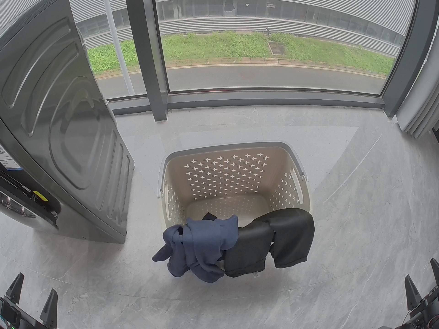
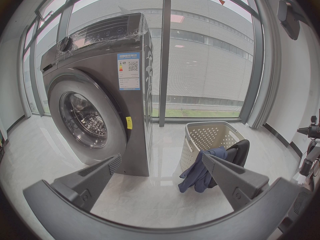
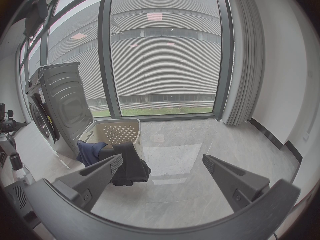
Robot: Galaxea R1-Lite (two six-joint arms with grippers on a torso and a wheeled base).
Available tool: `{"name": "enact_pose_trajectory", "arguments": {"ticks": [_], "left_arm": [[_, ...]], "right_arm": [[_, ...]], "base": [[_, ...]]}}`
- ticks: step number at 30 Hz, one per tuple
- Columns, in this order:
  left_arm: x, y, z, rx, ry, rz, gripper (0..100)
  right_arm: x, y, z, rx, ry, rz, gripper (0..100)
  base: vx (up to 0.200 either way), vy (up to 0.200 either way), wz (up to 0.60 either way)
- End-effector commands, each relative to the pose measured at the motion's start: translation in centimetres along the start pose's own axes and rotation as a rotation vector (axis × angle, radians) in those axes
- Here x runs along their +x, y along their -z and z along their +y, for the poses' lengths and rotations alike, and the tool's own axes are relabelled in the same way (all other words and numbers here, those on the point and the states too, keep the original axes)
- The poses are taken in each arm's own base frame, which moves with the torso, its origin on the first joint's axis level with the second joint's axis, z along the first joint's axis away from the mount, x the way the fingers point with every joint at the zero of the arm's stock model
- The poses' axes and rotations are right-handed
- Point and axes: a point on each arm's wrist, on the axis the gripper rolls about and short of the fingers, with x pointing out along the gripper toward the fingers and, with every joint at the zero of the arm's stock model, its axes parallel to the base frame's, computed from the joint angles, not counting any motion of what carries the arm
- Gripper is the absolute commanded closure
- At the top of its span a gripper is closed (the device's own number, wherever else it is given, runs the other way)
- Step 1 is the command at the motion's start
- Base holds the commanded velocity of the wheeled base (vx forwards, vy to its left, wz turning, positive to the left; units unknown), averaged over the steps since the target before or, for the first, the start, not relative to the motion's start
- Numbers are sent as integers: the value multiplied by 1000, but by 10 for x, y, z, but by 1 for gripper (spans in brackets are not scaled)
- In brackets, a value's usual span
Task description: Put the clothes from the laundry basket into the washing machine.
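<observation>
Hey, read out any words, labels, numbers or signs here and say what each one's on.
Nothing reads clearly.
Blue-and-white label with a square code, on the washing machine front: print too small.
Yellow sticker beside the door: too small.
Control panel on top: markings blurred.
Laundry basket and clothes: no text.

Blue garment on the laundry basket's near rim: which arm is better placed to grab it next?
Probably the left. The blue garment hangs over the laundry basket rim toward the left pincer, and the washing machine stands on the robot's left too. The black garment lies nearer the right pincer.
</observation>
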Motion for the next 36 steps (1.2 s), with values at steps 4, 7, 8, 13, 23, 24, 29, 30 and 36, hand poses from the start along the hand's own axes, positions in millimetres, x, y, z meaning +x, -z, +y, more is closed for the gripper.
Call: {"name": "enact_pose_trajectory", "arguments": {"ticks": [4,7,8,13,23,24,29,30,36], "left_arm": [[0,5,0,-2,-1,1,0],[0,5,0,-2,-1,1,0],[0,5,0,-2,-1,1,0],[0,5,0,-2,-1,1,0],[0,5,0,-2,-1,1,0],[0,5,0,-2,-1,1,0],[0,5,0,-2,-1,1,0],[0,5,0,-2,-1,1,0],[0,5,0,-2,-4,1,0]], "right_arm": [[0,5,0,0,0,1,0],[0,5,0,0,0,-1,0],[0,5,0,0,0,-1,0],[0,5,0,0,0,-1,0],[0,5,0,0,0,-1,0],[0,5,0,0,0,-1,0],[0,5,0,0,0,1,0],[0,5,0,0,0,1,0],[0,5,0,0,0,-1,0]], "base": [[0,0,0],[67,0,0],[200,0,0],[200,0,0],[200,0,0],[200,0,0],[0,0,0],[0,0,0],[0,0,0]]}}
